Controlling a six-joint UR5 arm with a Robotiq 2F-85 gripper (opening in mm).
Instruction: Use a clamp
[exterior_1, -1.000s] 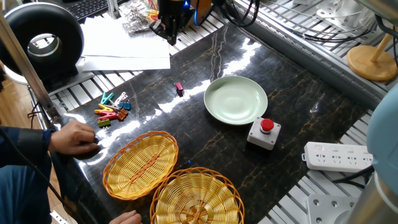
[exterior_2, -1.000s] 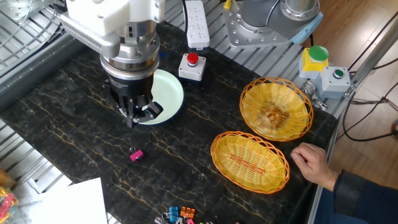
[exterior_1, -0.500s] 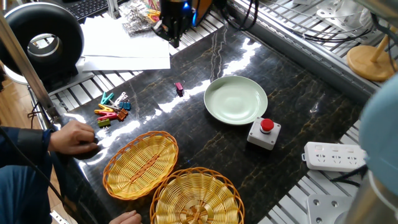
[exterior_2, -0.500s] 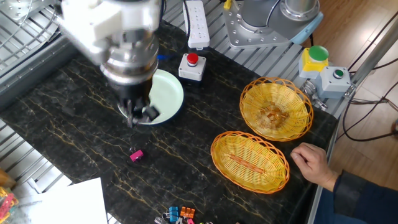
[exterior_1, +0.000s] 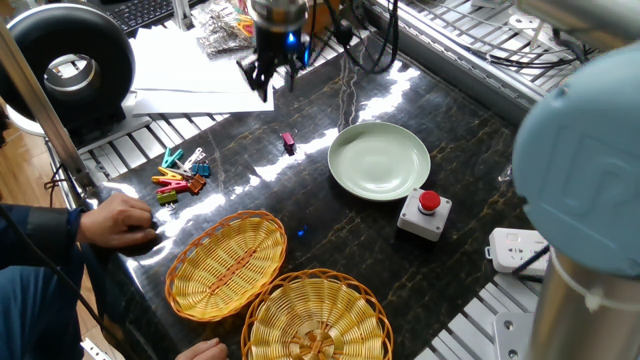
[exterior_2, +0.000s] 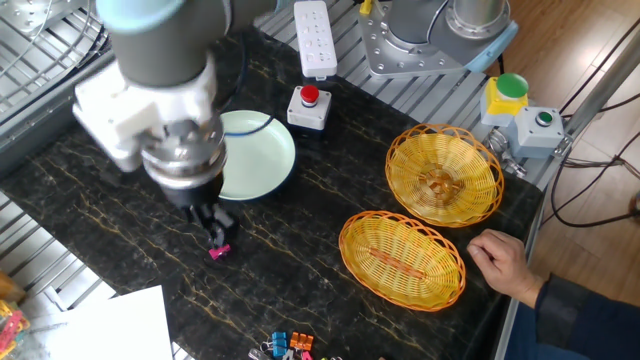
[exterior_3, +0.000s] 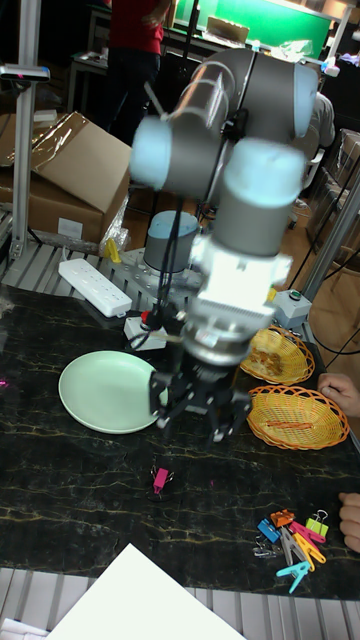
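The clamp (exterior_1: 288, 143) is a tiny pink clip with a dark end. It lies flat on the dark marble table, left of the pale green plate (exterior_1: 379, 160). In the other fixed view my gripper (exterior_2: 213, 224) hangs just above and behind the clamp (exterior_2: 220, 250), and I see no contact. The tall view shows the gripper (exterior_3: 195, 410) open and holding nothing, a short way above the clamp (exterior_3: 160, 480). The plate (exterior_3: 105, 392) sits to its left there.
A heap of coloured clips (exterior_1: 180, 175) lies near a person's hand (exterior_1: 120, 220). Two wicker baskets (exterior_1: 226, 262) (exterior_1: 316, 316) sit at the front. A red-button box (exterior_1: 425, 213) and a power strip (exterior_1: 520, 250) lie right of the plate. White paper sheets (exterior_1: 195, 62) lie at the back.
My gripper has come almost straight down. The clamp, plate and baskets have not moved.
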